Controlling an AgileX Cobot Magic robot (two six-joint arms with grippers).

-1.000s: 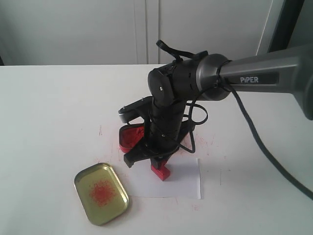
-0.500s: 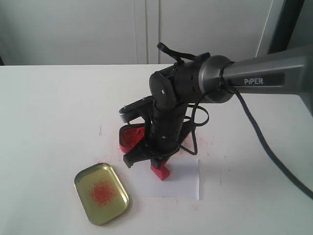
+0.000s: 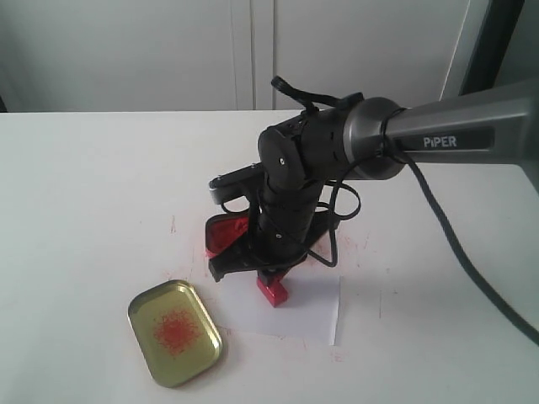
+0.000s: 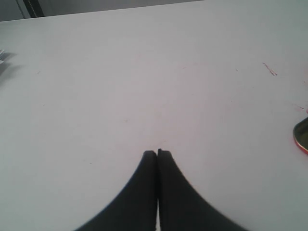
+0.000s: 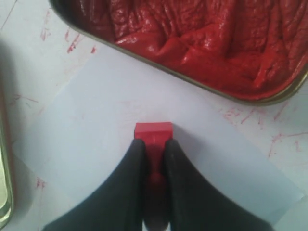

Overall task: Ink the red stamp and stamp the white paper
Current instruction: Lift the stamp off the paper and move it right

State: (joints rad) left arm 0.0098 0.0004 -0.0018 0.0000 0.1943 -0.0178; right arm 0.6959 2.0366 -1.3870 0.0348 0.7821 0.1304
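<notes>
My right gripper [image 5: 153,147] is shut on the red stamp [image 5: 153,133], whose square base points down at the white paper [image 5: 106,130]. In the exterior view the red stamp [image 3: 272,289] rests on or just above the middle of the white paper [image 3: 307,310], under the right gripper [image 3: 271,271]. The open red ink tin [image 5: 192,43] lies just beyond the paper; in the exterior view the arm hides most of that tin [image 3: 221,236]. My left gripper [image 4: 157,153] is shut and empty over bare tabletop, out of the exterior view.
The gold lid [image 3: 173,331] with a red smudge lies inside up, near the front left of the paper; its edge [image 5: 4,192] shows in the right wrist view. Red smears [image 3: 358,246] mark the white table [image 3: 101,185] around the tin.
The right gripper with the stamp has shifted slightly left and toward the tin. The paper has slid and turned a little with it.
</notes>
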